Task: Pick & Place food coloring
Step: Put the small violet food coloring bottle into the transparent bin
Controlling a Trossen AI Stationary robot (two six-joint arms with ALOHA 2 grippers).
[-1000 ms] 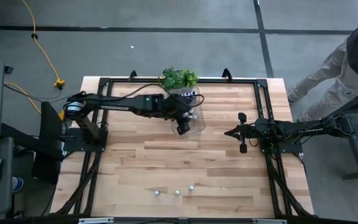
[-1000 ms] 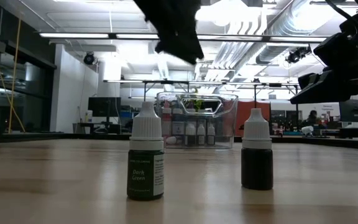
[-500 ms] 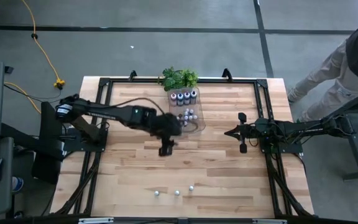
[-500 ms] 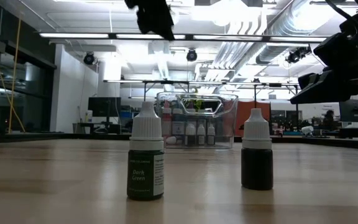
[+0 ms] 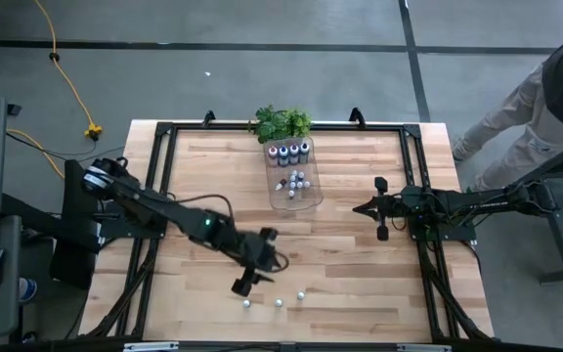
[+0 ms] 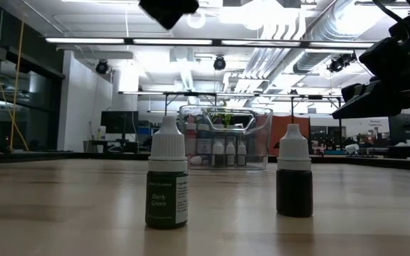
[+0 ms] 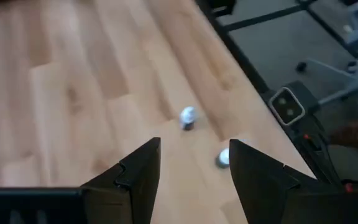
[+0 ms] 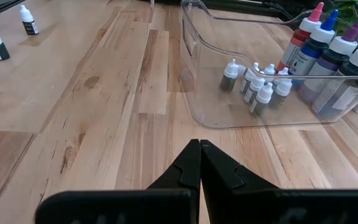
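A: Where was your food coloring?

B: Most of it sat in the clear plastic tray at the far middle of the table. You had four bigger bottles with pink, blue and purple tops at the tray's far end, and a cluster of smaller white-capped ones just in front of them.

A: And outside the tray?

B: Three small bottles stood in a loose row near the table's front edge, well apart from the tray. From table height, one was labelled Dark Green and another held dark liquid, both upright with white caps.

A: Where were your grippers?

B: Your left gripper hung just above and behind that front row, jaws spread wide with nothing between them; its wrist camera saw two white caps past the fingers. Your right gripper waited at the table's right side, jaws pressed together and empty, pointing toward the tray.

A: Anything else around?

B: A green leafy plant stood against the tray's far end, and a person stood beyond the table's far right corner.
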